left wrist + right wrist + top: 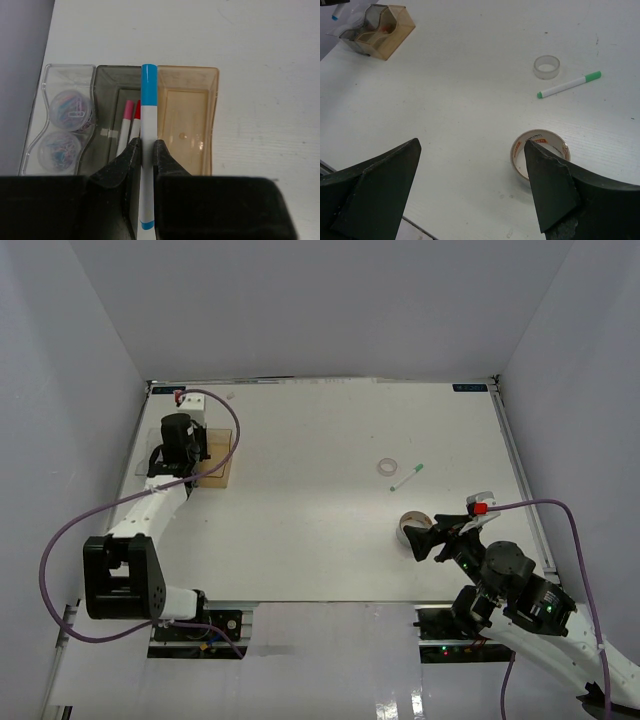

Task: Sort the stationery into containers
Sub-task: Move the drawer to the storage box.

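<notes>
Bins partly behind left arm

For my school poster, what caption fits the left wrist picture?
The left claw holds a blue-capped marker over a row: clear bin, grey bin, orange bin.

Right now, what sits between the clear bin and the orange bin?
The grey bin, holding a pink marker and a red marker; the left wrist view shows it. The left gripper holds a blue marker.
</notes>
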`<action>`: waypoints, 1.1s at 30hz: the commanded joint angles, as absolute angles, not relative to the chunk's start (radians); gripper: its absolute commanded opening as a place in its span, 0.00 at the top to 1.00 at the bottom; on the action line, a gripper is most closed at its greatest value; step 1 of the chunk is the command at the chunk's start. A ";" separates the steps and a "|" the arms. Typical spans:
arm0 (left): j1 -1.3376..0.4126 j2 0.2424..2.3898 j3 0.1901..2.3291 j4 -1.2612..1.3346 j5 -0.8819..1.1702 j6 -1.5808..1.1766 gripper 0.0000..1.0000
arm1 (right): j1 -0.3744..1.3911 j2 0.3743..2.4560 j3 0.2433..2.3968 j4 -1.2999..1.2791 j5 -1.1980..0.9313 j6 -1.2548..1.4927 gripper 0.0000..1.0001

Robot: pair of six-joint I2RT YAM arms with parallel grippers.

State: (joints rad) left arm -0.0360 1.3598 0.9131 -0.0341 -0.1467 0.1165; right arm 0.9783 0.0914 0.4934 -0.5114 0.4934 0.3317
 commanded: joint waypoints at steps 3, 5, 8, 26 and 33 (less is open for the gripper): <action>0.049 1.373 0.877 0.106 -0.149 0.115 0.93 | 0.988 0.092 0.491 -0.456 0.479 0.316 0.10; 0.060 1.408 0.884 0.136 -0.149 0.127 0.92 | 0.986 0.098 0.491 -0.457 0.477 0.314 0.10; 0.084 1.459 0.906 0.156 -0.183 0.121 0.92 | 0.988 0.106 0.491 -0.457 0.476 0.314 0.10; 0.137 1.592 0.916 0.152 -0.160 0.037 0.43 | 0.988 0.126 0.489 -0.457 0.500 0.314 0.10; 0.137 1.531 0.962 0.075 -0.100 0.005 0.36 | 0.989 0.173 0.518 -0.457 0.558 0.322 0.10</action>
State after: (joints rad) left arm 0.1356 1.6043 0.9016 0.1188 -0.1505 0.0322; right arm 0.9833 0.1410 0.4934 -0.4976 0.5034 0.3290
